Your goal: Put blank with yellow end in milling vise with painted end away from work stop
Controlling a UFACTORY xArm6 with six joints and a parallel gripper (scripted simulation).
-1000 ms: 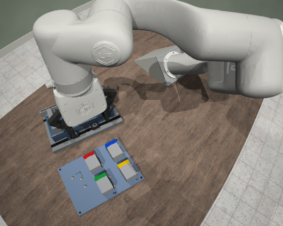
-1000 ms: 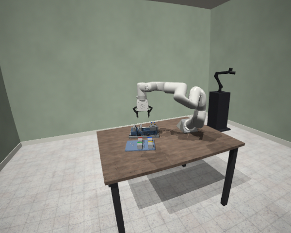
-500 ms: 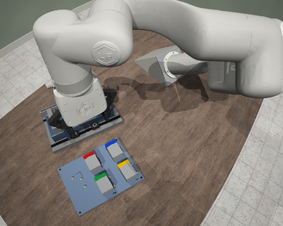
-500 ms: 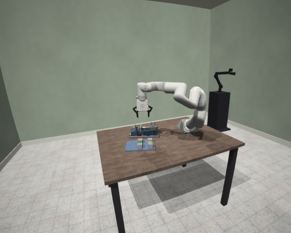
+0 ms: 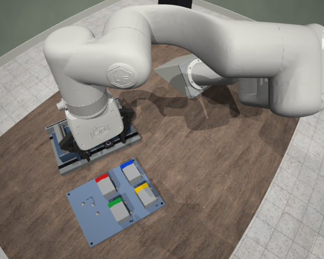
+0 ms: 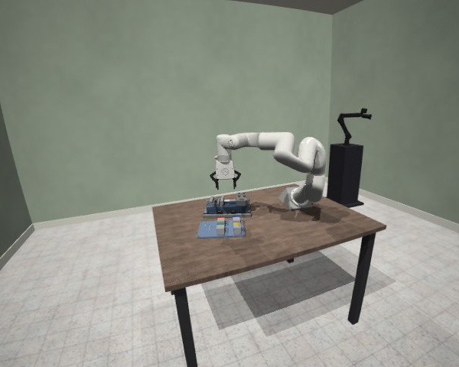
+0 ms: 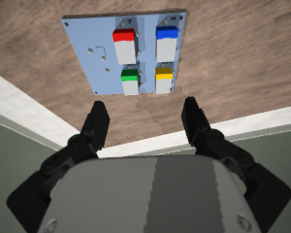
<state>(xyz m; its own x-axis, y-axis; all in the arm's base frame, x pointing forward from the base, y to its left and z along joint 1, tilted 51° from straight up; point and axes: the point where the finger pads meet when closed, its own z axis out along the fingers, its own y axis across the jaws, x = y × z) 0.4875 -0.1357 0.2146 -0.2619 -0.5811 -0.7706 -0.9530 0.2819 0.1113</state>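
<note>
The blank with the yellow end (image 5: 147, 197) (image 6: 236, 228) (image 7: 163, 83) lies on the blue infeed plate (image 5: 85, 225) (image 6: 203, 233) (image 7: 82, 34), near a corner. Blanks with a red end (image 5: 107, 187) (image 7: 125, 50), a green end (image 5: 120, 212) (image 7: 130, 86) and a blue end (image 5: 132, 173) (image 7: 166, 49) lie on the same plate. The vise (image 5: 62, 157) (image 6: 229, 206) stands on its raised plate beside the infeed plate, partly hidden by the arm in the top view. My gripper (image 5: 105, 146) (image 6: 226, 186) (image 7: 145, 108) is wide open and empty, high above the vise.
Locating pins (image 5: 93, 204) (image 7: 104, 58) stand at the blankless side of the infeed plate, and others beside the blanks. Hose fittings (image 6: 242, 195) rise from the vise's right end block in the exterior view. The arm's base (image 5: 184, 75) (image 6: 294, 198) is on the wooden table.
</note>
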